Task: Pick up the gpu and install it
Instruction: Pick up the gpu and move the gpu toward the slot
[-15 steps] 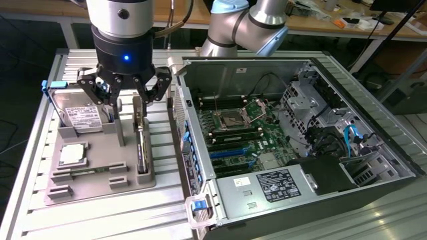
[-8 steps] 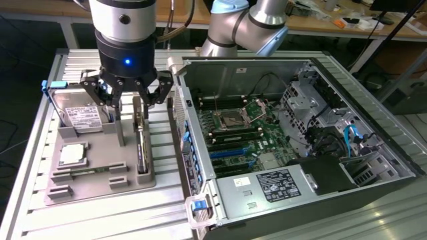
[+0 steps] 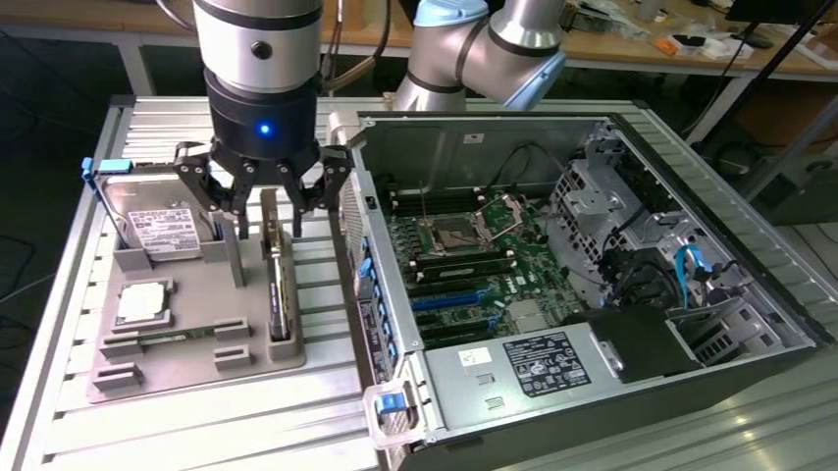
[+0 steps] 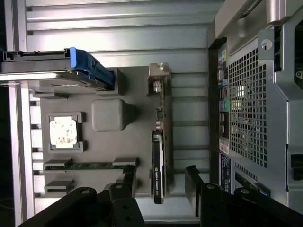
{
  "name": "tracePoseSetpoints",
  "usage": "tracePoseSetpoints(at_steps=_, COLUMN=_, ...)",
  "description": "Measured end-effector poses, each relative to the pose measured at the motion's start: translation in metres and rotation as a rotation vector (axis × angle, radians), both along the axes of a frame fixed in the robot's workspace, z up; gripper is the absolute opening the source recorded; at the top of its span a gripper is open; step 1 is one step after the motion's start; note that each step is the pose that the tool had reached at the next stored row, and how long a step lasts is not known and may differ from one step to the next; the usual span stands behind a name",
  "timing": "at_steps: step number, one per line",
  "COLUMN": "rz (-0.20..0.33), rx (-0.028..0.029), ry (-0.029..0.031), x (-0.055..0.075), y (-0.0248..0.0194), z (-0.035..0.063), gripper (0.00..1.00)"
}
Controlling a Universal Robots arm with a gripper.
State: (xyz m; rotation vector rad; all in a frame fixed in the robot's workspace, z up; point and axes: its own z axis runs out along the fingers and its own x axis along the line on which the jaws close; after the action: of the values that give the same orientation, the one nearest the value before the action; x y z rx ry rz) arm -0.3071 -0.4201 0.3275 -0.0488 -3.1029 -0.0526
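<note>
1. Table (image 3: 66,334): slatted metal top carrying all items below.
2. Case (image 3: 497,119): lies open on the exterior view's right, with the motherboard (image 3: 485,255) exposed. Its perforated rear wall (image 4: 246,104) faces the tray.
3. Arm (image 3: 262,59): stands vertical over the tray, with a blue light lit on the wrist.
4. Tray (image 3: 196,368): grey holder just beside the case, on the exterior view's left.
5. Hard drive (image 3: 164,231): propped at the tray's far corner, white label showing, with a blue handle (image 3: 112,165) at its top end.
6. Gpu (image 3: 277,285): stands on edge in a slot along the tray side nearest the case. Its black face and metal bracket (image 4: 158,75) are seen in the wrist view. It is not lifted and is still seated in the tray.
7. Gripper (image 3: 266,218): spread wide and holding nothing. It is low over the gpu's middle, with one finger (image 4: 129,172) on each side of the card. A gap is visible on both sides and no contact is seen.
8. CPU (image 3: 141,302): silver square seated in its tray recess, well apart from the gripper.
9. RAM stick (image 4: 90,165): lies in its slot beside the CPU.
</note>
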Motion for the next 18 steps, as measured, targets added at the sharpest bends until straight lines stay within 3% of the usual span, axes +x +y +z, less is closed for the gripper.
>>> tracePoseSetpoints(at_steps=18, rz=-0.039, rx=0.0002, ry=0.0, x=0.0, y=0.0, z=-0.0344, gripper=0.54)
